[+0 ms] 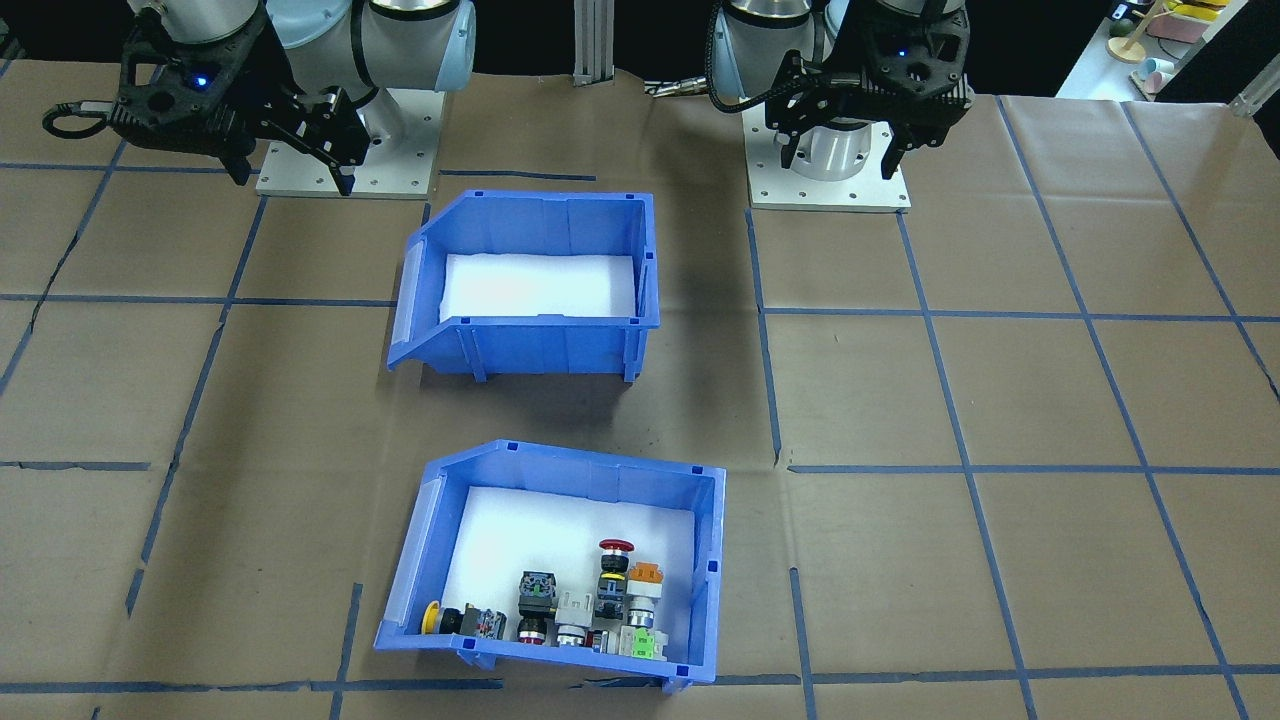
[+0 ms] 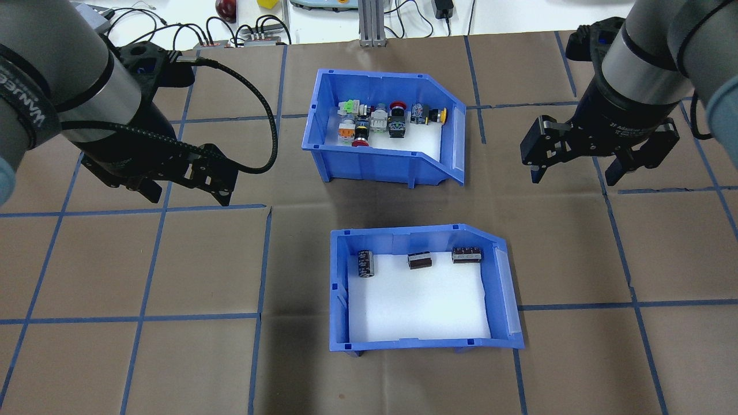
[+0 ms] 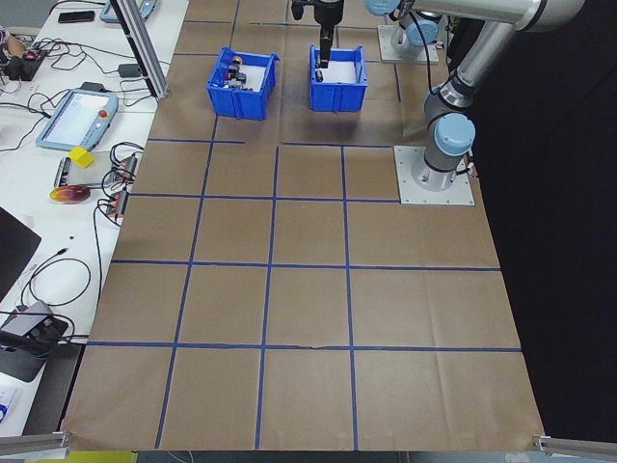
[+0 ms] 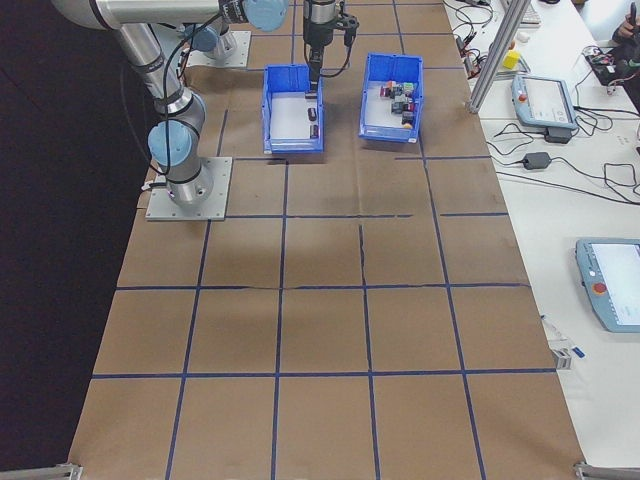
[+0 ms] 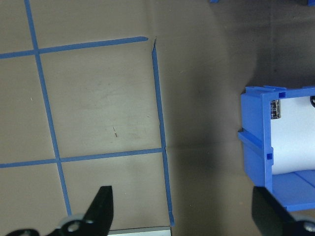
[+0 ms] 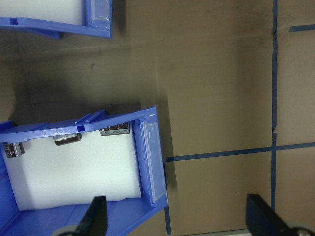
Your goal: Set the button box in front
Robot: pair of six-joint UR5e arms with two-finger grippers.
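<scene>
1. Two blue plastic bins sit mid-table, one behind the other: the button box (image 2: 383, 129) on the far side from the robot, the second bin (image 2: 424, 288) nearer its bases.
2. Both are slope-fronted and lined with white foam; the button box holds a cluster of coloured switches (image 1: 570, 605), among them a red mushroom head, an orange cap and a yellow one, too tightly packed to count surely.
3. The second bin carries three dark cylinders (image 2: 418, 259) along one wall.
4. The left gripper (image 2: 184, 193) hangs above bare table beside the bins, jaws spread wide, holding nothing.
5. The right gripper (image 2: 576, 173) hangs on the other side, likewise wide apart and empty.
6. The table (image 2: 144, 271) is covered in brown paper, gridded with blue tape.
7. Cables, two tablets (image 4: 545, 100) and small items lie on the white bench past the far edge; an aluminium post (image 2: 369, 23) stands there behind the button box.
</scene>
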